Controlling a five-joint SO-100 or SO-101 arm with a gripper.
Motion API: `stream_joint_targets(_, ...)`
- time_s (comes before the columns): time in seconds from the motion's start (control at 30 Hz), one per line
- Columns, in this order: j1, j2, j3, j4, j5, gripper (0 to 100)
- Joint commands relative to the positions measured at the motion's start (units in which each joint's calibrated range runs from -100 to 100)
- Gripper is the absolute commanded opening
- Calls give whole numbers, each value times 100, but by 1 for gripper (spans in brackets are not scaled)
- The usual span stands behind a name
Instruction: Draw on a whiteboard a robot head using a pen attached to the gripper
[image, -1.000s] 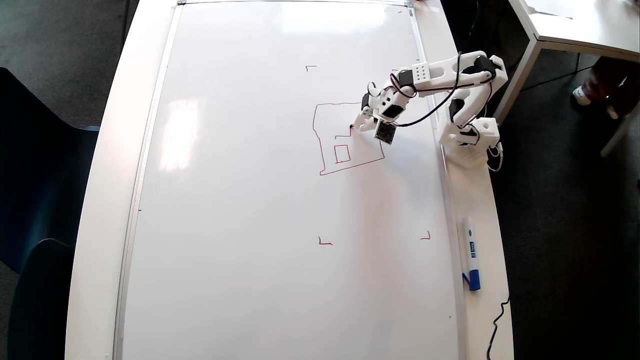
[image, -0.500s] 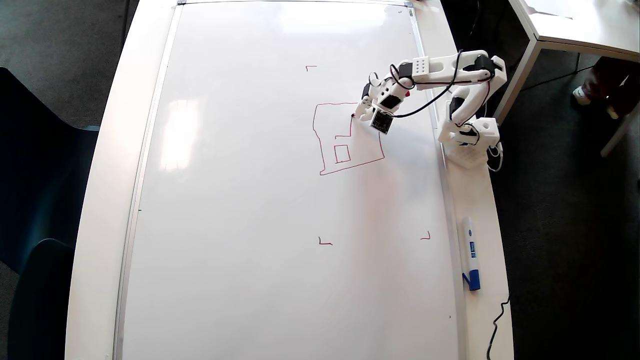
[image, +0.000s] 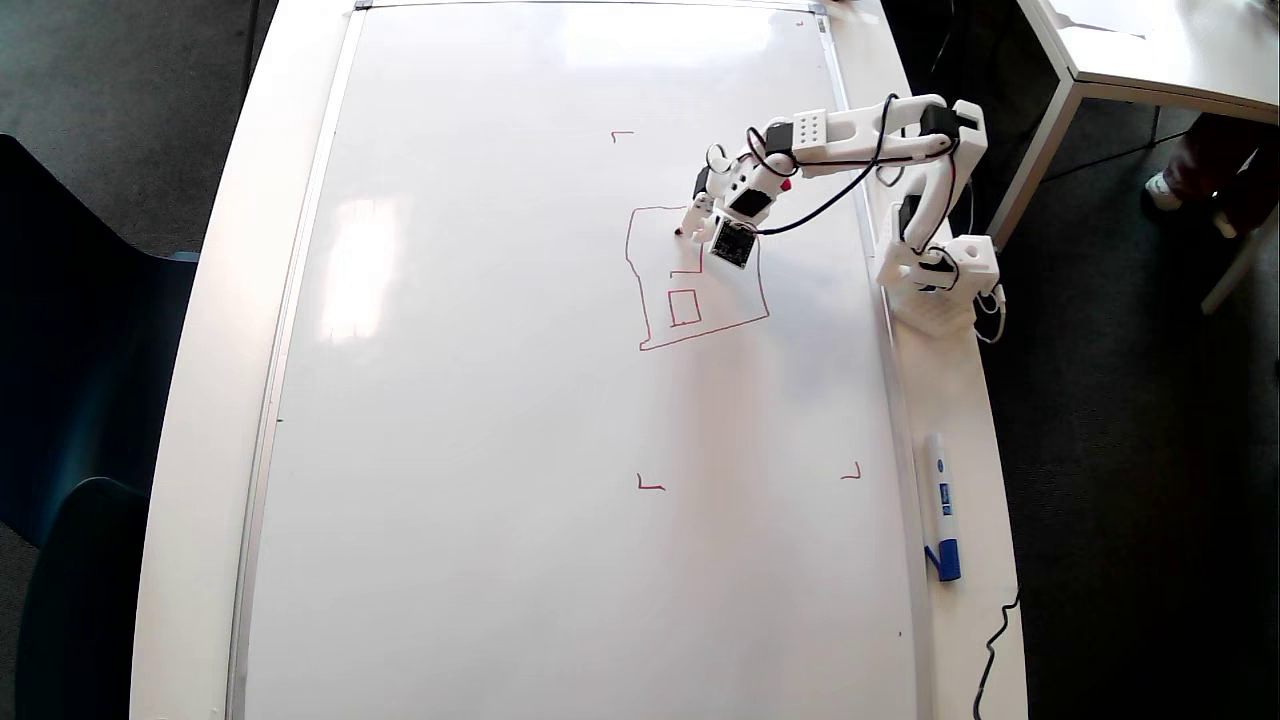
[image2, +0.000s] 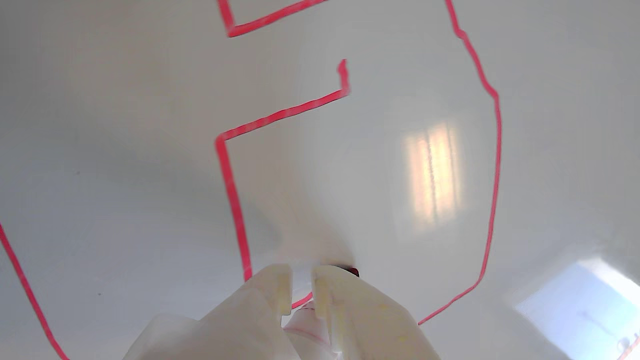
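The whiteboard (image: 500, 400) fills the table in the overhead view. The robot head (image: 705, 332) is a wobbly red square at the board's upper right, with one small rectangle inside and an unclosed outline above it. My gripper (image: 688, 224) hovers over the square's upper left part, shut on the pen (image: 680, 232), whose tip touches the board. In the wrist view the two white fingers (image2: 275, 290) rise from the bottom edge around the pen (image2: 305, 320). Its dark tip rests on the whiteboard (image2: 100, 150) among the red lines of the robot head (image2: 497, 150).
A white marker with a blue cap (image: 940, 520) lies on the table rim right of the board. The arm's base (image: 940, 275) stands on that rim, and a black cable (image: 990, 660) trails below. Red corner marks (image: 650, 486) sit on the board. Another table (image: 1150, 50) stands at top right.
In the overhead view the gripper has carried the pen tip up and then left inside the square, and the arm has stretched further over the board. A new red stroke follows it.
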Motion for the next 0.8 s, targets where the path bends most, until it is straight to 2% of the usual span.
stream_joint_targets(0.0, -45, 256, -443, 19, -1, 1)
stream_joint_targets(0.77, -797, 223, -361, 80, -7, 1)
